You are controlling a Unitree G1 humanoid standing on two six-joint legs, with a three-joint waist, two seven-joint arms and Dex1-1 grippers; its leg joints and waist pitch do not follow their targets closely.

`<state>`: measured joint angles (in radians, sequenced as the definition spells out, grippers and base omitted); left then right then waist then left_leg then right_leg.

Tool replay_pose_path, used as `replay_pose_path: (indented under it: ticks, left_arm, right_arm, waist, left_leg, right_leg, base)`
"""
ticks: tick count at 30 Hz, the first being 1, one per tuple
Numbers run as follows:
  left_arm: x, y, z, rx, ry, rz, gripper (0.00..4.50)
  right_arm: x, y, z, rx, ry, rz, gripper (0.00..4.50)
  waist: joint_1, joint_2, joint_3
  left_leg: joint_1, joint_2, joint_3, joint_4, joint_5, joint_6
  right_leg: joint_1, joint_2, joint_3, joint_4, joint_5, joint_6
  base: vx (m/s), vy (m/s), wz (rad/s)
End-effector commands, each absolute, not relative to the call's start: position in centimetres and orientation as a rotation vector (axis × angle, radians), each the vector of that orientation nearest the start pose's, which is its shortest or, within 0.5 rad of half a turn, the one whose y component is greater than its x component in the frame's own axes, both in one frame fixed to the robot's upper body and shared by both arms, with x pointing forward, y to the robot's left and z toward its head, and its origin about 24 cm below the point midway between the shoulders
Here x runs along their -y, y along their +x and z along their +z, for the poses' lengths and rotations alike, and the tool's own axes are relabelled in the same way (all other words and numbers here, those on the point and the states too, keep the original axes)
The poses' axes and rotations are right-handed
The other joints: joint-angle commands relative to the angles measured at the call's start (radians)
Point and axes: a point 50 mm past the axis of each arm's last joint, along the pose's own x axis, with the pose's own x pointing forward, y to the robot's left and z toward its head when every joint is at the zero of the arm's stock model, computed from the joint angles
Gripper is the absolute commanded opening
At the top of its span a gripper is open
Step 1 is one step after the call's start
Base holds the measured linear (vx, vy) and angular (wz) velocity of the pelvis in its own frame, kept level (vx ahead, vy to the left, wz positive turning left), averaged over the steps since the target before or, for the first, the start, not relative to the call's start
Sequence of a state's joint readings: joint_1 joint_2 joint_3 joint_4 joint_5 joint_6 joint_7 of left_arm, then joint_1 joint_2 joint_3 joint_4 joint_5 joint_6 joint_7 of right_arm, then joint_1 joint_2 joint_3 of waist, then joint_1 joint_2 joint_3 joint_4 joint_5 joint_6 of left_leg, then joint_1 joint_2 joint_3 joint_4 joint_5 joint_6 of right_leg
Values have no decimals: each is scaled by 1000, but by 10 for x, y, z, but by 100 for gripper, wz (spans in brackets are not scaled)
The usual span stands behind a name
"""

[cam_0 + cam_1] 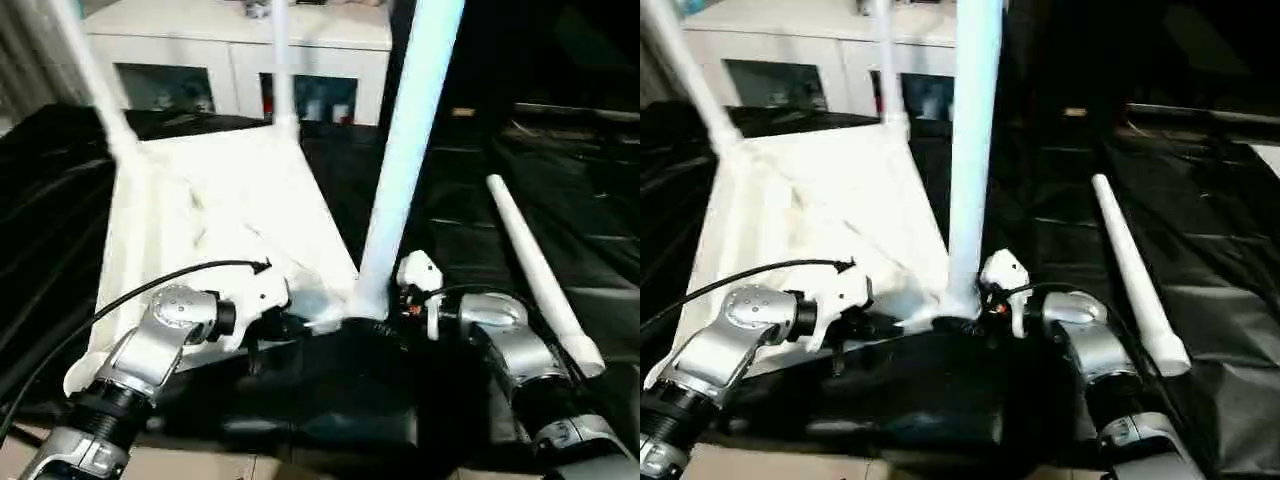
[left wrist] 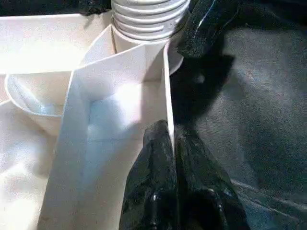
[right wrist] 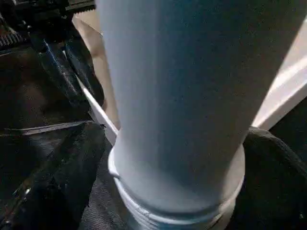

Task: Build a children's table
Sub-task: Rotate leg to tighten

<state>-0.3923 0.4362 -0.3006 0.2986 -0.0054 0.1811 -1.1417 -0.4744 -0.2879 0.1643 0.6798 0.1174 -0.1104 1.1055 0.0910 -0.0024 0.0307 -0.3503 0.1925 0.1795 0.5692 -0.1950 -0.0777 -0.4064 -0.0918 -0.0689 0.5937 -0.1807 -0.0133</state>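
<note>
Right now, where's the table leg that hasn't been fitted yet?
The loose leg lies on the black sheet on the robot's right, apart from the upturned tabletop, just beyond the right hand.

The table top (image 1: 215,215) and tube legs (image 1: 405,160) are white, one leg tinted pale blue. The sheet (image 1: 560,200) is glossy black; forearms (image 1: 150,350) silver; fingers (image 2: 165,191) black.

The upturned white table top (image 1: 215,215) holds three upright legs (a fourth leg (image 1: 540,270) lies beside).
</note>
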Motion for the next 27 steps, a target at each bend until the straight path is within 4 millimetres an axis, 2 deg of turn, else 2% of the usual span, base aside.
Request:
replay_pose_path:
  ticks: [1,2,4,6,9,11,18,27]
  left_arm:
    - [-134,276,34,-477,381,-1350,0]
    - [-135,276,34,-477,382,-1350,0]
    - [-136,276,34,-482,380,-1353,0]
    - [-136,275,33,-484,381,-1352,0]
    - [-137,275,32,-488,385,-1346,0]
    - [-138,275,32,-490,386,-1343,0]
    - [-138,275,31,-496,387,-1345,0]
    - [-138,275,29,-509,394,-1344,0]
  right_arm:
    - [136,305,34,-228,-155,1226,429]
    - [136,305,35,-227,-154,1226,429]
    - [136,305,35,-224,-151,1229,396]
    - [136,305,36,-222,-149,1231,396]
    - [137,305,37,-213,-137,1232,353]
    - [137,305,37,-211,-135,1234,348]
    - [140,304,35,-218,-132,1235,284]
    - [140,303,30,-238,-123,1215,274]
  waist:
    - [-1,-9,-46]
    - [-2,-9,-46]
    - [-1,-12,-46]
    - [-1,-12,-47]
    - [-1,-12,-48]
    - [0,-12,-48]
    - [1,-13,-49]
    - [2,-12,-50]
  left_leg:
    - [-2,37,-3,-63,-171,85]
    - [-3,37,-3,-63,-173,84]
    - [-2,37,-3,-63,-167,81]
    - [-3,37,-3,-62,-157,82]
    - [-3,36,-3,-60,-139,90]
    - [-3,36,-2,-60,-141,91]
    - [-4,35,-2,-58,-132,90]
    - [-3,35,-2,-56,-126,93]
  right_leg:
    - [52,-50,42,-58,-186,-224]
    - [52,-50,42,-59,-191,-221]
    - [52,-51,43,-59,-193,-217]
    - [52,-50,43,-57,-184,-217]
    - [53,-49,42,-54,-152,-225]
    - [53,-50,42,-54,-159,-225]
    - [55,-49,41,-53,-158,-222]
    - [55,-49,41,-51,-145,-228]
  base:
    - [0,0,0]
    - [0,0,0]
    - [0,0,0]
    - [0,0,0]
    - [0,0,0]
    - [0,0,0]
    - [0,0,0]
    - [0,0,0]
